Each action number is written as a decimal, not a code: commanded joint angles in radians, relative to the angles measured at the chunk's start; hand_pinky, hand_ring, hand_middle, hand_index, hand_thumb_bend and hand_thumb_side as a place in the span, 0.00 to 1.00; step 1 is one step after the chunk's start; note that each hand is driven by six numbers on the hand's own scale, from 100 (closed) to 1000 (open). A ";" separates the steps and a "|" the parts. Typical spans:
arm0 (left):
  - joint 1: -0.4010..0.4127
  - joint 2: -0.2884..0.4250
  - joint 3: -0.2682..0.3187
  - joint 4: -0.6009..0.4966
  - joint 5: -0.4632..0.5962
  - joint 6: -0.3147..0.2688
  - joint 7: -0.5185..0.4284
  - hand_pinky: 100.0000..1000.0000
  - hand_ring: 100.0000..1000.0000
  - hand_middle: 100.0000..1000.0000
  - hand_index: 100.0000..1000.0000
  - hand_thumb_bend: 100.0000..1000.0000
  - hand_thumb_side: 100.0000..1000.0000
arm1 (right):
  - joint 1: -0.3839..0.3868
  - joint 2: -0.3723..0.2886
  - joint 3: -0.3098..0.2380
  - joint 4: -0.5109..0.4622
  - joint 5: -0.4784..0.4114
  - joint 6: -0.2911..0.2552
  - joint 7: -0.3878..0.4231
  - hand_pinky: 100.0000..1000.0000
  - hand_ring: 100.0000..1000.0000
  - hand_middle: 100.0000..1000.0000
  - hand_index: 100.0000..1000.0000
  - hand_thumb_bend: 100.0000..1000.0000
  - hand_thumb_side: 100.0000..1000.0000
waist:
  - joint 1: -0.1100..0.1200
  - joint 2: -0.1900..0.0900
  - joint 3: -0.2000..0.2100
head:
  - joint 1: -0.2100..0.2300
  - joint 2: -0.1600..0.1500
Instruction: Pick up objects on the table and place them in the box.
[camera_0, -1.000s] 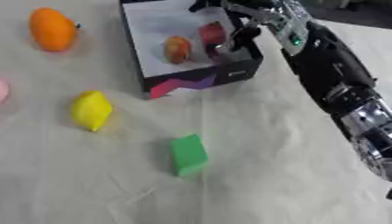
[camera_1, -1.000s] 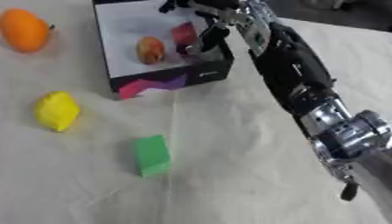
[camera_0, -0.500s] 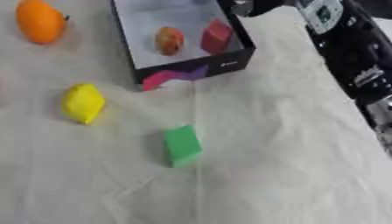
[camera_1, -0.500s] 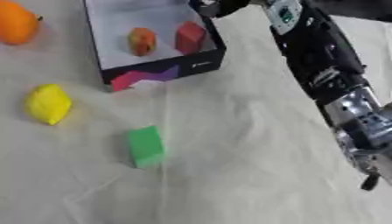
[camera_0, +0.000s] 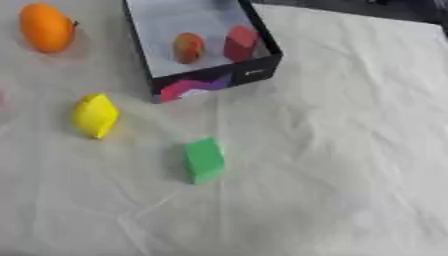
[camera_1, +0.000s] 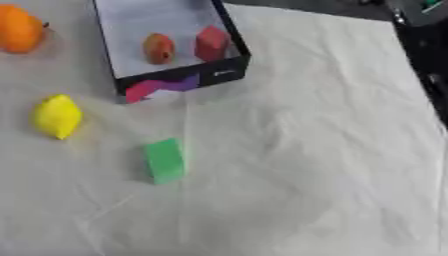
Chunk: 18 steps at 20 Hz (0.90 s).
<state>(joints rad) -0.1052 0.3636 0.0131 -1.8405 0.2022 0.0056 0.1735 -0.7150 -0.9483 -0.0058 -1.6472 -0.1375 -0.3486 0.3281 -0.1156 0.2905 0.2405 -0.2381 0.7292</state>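
A black box (camera_0: 215, 78) with a white floor stands at the top centre. Inside it lie a small orange-red round thing (camera_0: 187, 47) and a red block (camera_0: 239, 43). On the cloth in front of the box lie a green block (camera_0: 204, 160) and a yellow block (camera_0: 94, 115). An orange fruit (camera_0: 45, 28) sits at the top left. Neither hand shows. Only a dark stretch of my right arm (camera_1: 423, 50) runs along the right edge of the right eye view.
The table is covered by a wrinkled white cloth (camera_0: 332, 165). A sliver of something pink (camera_0: 2, 98) shows at the left edge. The cloth's far edge meets a dark surface at the top right.
My right arm has pulled back from above the box and gone out to the right. The red block stays in the box. The whole view has shifted too.
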 joint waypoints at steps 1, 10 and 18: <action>0.005 0.019 0.017 -0.013 -0.002 -0.004 0.012 0.88 0.71 0.55 0.68 0.00 0.83 | 0.050 -0.058 -0.057 -0.112 -0.082 0.051 -0.004 0.81 0.84 0.77 0.91 0.00 0.00 | 0.025 -0.040 -0.014 | 0.036 0.001; 0.032 0.016 0.028 -0.015 -0.005 -0.008 0.028 0.88 0.71 0.55 0.68 0.00 0.82 | 0.184 0.023 -0.021 -0.340 0.010 0.079 0.086 0.81 0.85 0.79 0.91 0.00 0.00 | 0.053 -0.053 -0.077 | 0.091 0.005; 0.047 0.030 0.025 -0.013 -0.011 -0.006 0.025 0.88 0.71 0.55 0.68 0.00 0.83 | 0.192 0.015 0.155 -0.346 0.222 0.016 0.196 0.82 0.84 0.79 0.91 0.00 0.05 | 0.053 -0.062 -0.123 | 0.128 0.017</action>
<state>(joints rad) -0.0582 0.3639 0.0306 -1.8407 0.1963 -0.0004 0.1975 -0.5107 -0.9061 0.1379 -1.9796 0.0548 -0.3230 0.5095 -0.0767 0.2629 0.1170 -0.1166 0.7401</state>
